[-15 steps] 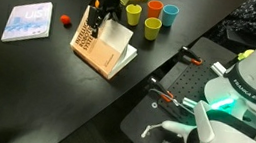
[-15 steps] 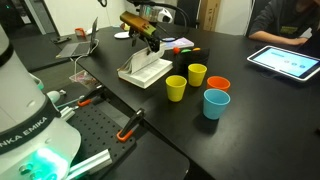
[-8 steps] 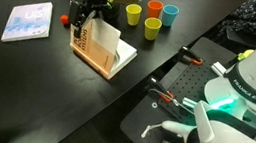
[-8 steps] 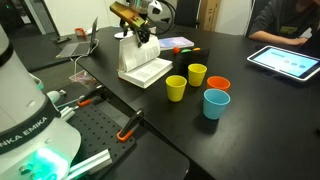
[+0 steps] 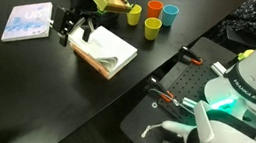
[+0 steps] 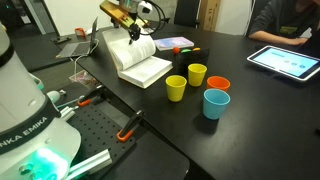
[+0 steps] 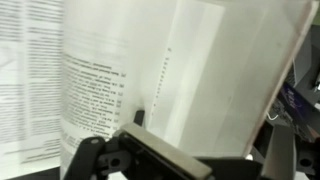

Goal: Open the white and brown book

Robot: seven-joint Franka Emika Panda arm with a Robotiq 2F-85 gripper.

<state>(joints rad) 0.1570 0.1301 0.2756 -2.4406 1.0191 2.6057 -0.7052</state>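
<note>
The white and brown book [image 5: 111,51] lies open on the black table, white pages up, and also shows in the other exterior view [image 6: 148,70]. Its cover [image 6: 108,45] stands raised and leans away from the page block. My gripper [image 5: 75,32] is at the book's far edge, against the cover's inner face [image 7: 220,70]. In an exterior view the gripper [image 6: 128,28] is above the pages. In the wrist view printed pages [image 7: 90,85] fill the left. My fingers [image 7: 210,135] look spread apart, holding nothing.
A thin light-blue and white book [image 5: 27,21] lies beyond the gripper. Several coloured cups [image 5: 152,28] [image 6: 216,102] stand next to the open book. A tablet [image 6: 285,62] and a seated person [image 6: 290,18] are at the table's far end. The robot base [image 5: 253,79] is close by.
The cover has swung from upright over to the far side and the book now lies open. My gripper has moved the same way with the cover.
</note>
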